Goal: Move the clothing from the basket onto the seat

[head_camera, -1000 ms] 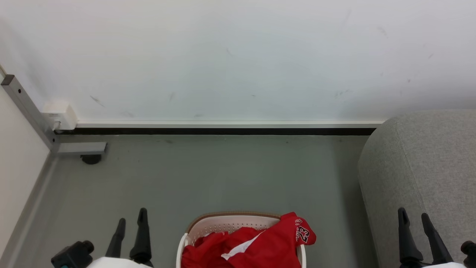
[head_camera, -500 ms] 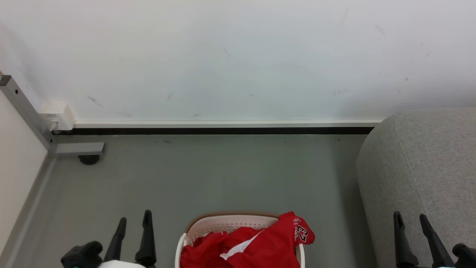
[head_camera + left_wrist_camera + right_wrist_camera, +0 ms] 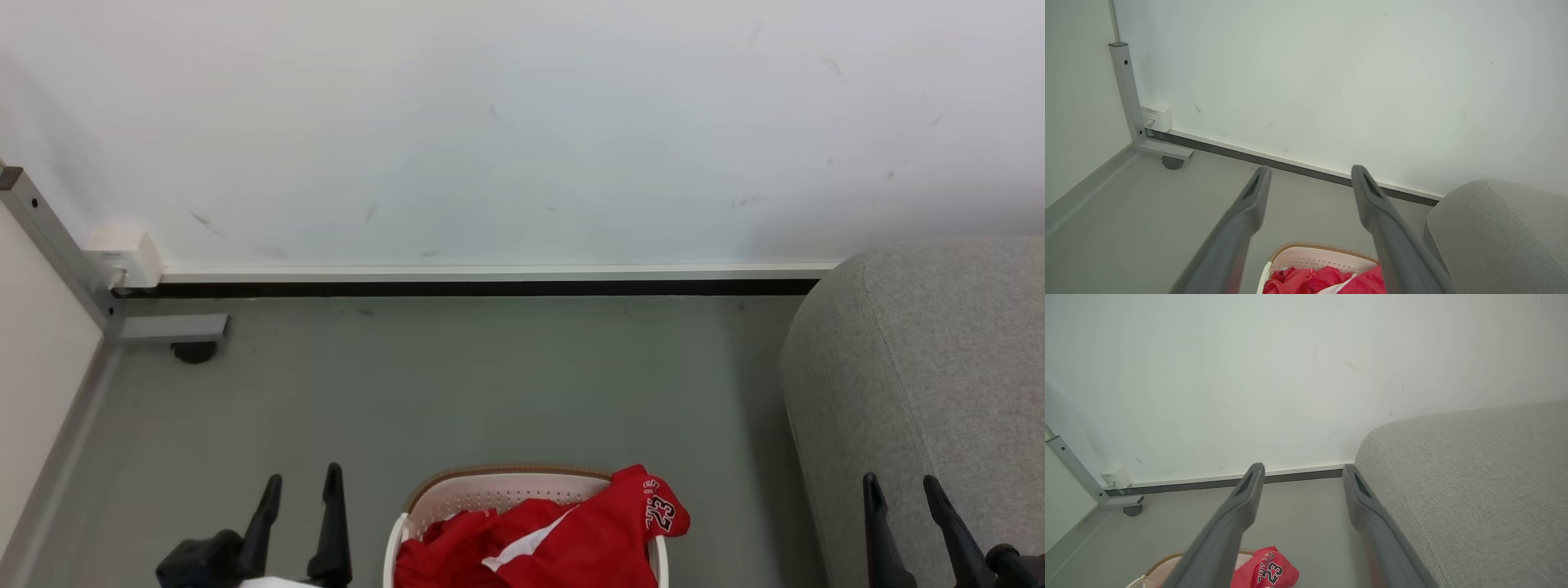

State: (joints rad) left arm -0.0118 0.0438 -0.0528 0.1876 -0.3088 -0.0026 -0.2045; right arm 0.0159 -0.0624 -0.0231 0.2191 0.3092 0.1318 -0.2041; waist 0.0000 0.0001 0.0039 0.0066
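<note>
- My left jaws are standing parted with nothing between them, their fingers (image 3: 331,523) pointing out over the floor (image 3: 490,384), just left of the basket (image 3: 506,488).
- My right jaws are likewise standing apart and empty, their fingers (image 3: 875,523) showing against the near flank of the seat (image 3: 922,367).
- The clothing (image 3: 563,543) is lying heaped inside the basket. One red fold bearing the "23" (image 3: 663,510) is drooping over the right rim, on the seat's side.
- Progress, as I am judging it: no garment is lying on the part of the seat in view, and neither pair of jaws is gripping anything. The task is standing at its start. Reaching, gripping, lifting, carrying to the right and releasing are all left to do.
- The head view's bottom edge is cutting off the basket's lower part, so I cannot tell how much clothing is in it.
- Edges: the brown rim band is ringing the heap, and jaws going in are needing to clear it. The overhanging fold is offering a hold outside the rim, in my judgement.
- The seat's rounded edge is rising above the basket, so a garment is needing lift before it is crossing over.
- Open room: bare floor is running from the basket to the wall (image 3: 522,122), and a strip is separating basket and seat.
- The metal post (image 3: 49,237) and its caster (image 3: 193,352) are standing well apart from my left jaws.
</note>
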